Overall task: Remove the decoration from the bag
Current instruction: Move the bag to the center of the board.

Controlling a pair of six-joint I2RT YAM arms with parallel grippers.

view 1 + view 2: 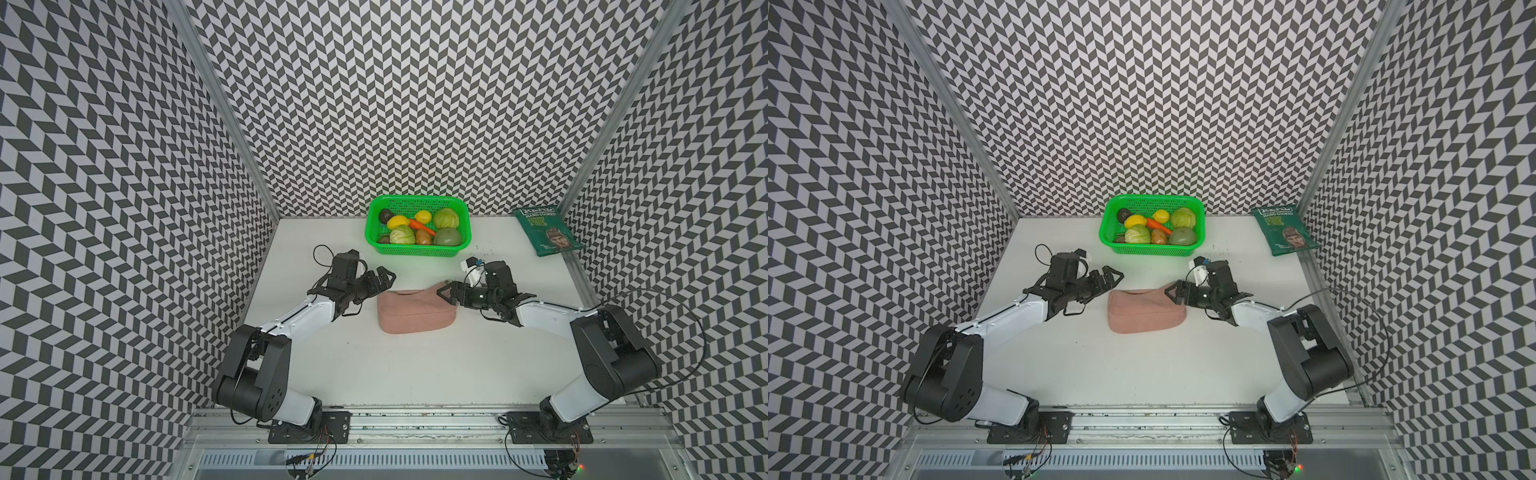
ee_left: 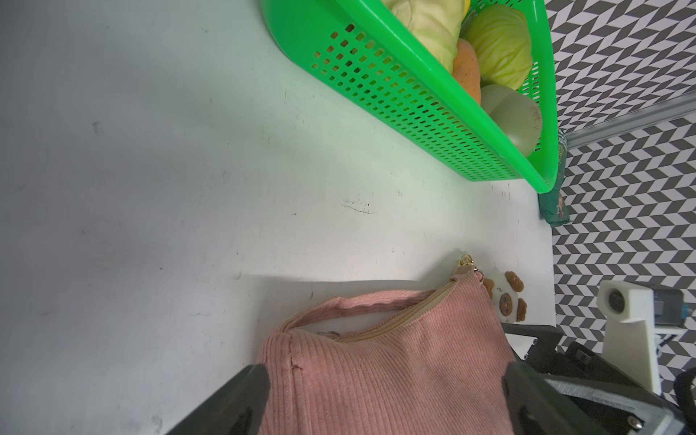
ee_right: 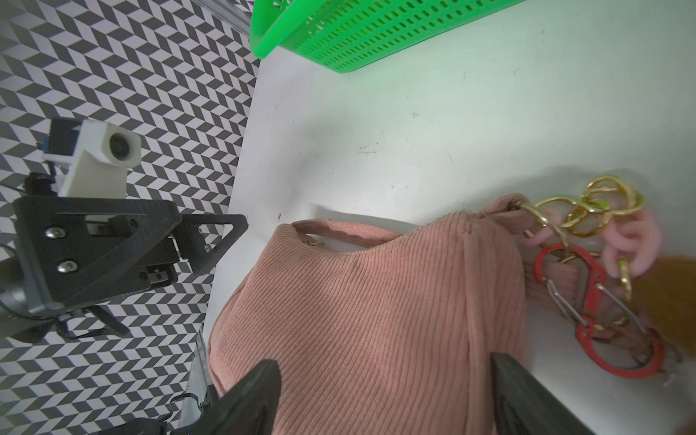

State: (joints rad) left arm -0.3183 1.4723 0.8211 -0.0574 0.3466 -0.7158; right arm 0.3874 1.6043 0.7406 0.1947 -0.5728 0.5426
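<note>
The bag (image 1: 415, 313) (image 1: 1144, 313) is a pink corduroy pouch lying flat mid-table. The decoration (image 2: 504, 297), a small white plush with brown ears, lies on the table at the bag's far right corner; both top views hide it under my right gripper. In the right wrist view, a gold and pink chain (image 3: 587, 211) and a red clip (image 3: 587, 297) hang off that same corner. My right gripper (image 1: 444, 292) (image 3: 384, 395) hovers open over that end of the bag. My left gripper (image 1: 386, 277) (image 2: 384, 399) stands open at the bag's far left corner, holding nothing.
A green basket (image 1: 419, 250) (image 1: 1152, 250) of toy vegetables stands just behind the bag. A dark green crisp packet (image 1: 546, 232) (image 1: 1283, 230) lies at the back right by the wall. Patterned walls close in three sides.
</note>
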